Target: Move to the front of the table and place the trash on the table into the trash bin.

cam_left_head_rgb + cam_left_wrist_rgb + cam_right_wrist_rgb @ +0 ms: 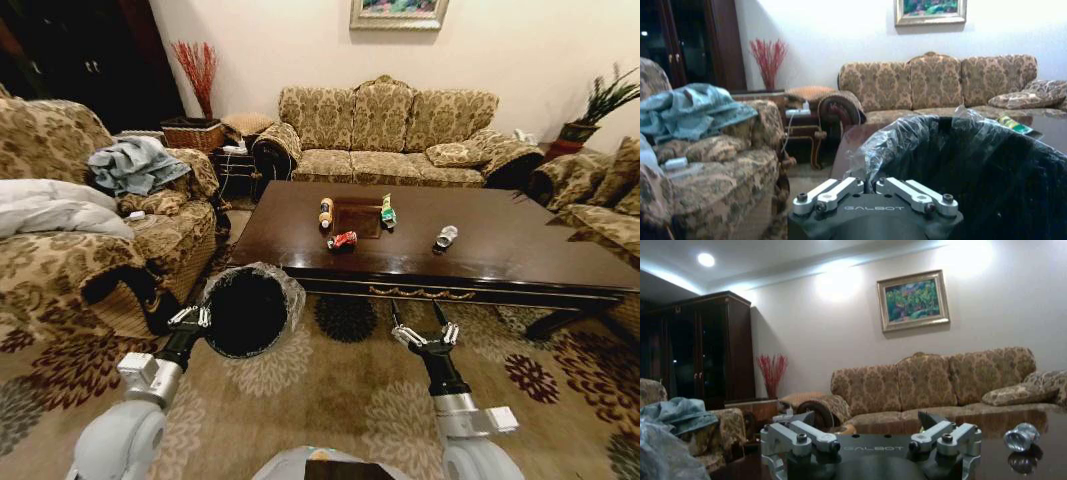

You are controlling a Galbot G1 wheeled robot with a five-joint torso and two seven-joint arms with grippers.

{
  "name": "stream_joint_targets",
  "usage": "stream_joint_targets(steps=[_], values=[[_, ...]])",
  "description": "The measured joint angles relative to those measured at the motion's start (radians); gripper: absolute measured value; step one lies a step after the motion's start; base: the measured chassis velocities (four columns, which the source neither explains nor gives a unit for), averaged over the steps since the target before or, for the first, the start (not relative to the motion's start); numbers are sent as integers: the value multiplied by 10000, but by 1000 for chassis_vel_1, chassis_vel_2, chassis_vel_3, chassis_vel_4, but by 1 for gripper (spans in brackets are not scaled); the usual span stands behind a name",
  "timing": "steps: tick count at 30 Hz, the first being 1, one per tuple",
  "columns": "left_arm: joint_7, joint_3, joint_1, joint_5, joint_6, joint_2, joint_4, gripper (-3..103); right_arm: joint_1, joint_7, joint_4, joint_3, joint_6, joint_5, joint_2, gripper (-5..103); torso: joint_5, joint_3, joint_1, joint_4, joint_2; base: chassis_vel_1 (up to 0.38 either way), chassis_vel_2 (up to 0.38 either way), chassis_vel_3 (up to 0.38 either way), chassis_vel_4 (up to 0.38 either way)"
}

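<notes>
Lying on the table (520,240), the silver-white can (446,237) sits beyond the right end effector (426,335).

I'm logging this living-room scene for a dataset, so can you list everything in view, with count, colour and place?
Glossy dark brown wooden coffee table: one, centre.
Tan bottle with white cap: one, on table.
Green tube: one, on table.
Red can: one, lying on table.
Silver-white can: one, lying on table.
Round black bin with clear liner: one, held up by left tool before table's left end.
Patterned tan sofas: three, around the table.
Red twigs: one bunch, far corner.
Framed painting: one, wall.
Left tool: shut, at bin's rim.
Right tool: open, before table.
</notes>
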Motion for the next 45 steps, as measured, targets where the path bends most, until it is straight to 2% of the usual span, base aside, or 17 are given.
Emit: stream_joint_targets(steps=[8, 18, 26, 37, 45], values=[[158, -459, 349, -22, 234, 128, -410, 4, 44, -15, -254, 17, 104, 99, -6, 100, 3, 201, 130, 0, 352, 8, -14, -12, 11], [168, -374, 348, -98, 375, 189, -386, 4, 124, 62, -427, 44, -69, -51, -120, 100, 2, 506, 317, 0, 841, 0, 0, 0, 0], [166, -301, 300, -204, 385, 144, -374, 4, 220, -178, -408, 8, -175, -252, -116, 100, 2, 694, 470, 1, 1171, 0, 0, 0, 0], [212, 63, 197, -140, 235, -5, -323, 4, 114, -440, -419, 8, 71, -501, 78, 100, 2, 989, 690, 0, 1694, 0, 0, 0, 0], [402, -53, 297, -58, 180, 81, -427, 4, 76, -564, -342, -12, 249, -494, 149, 100, 1, 1173, 816, 0, 1998, 0, 0, 0, 0]])
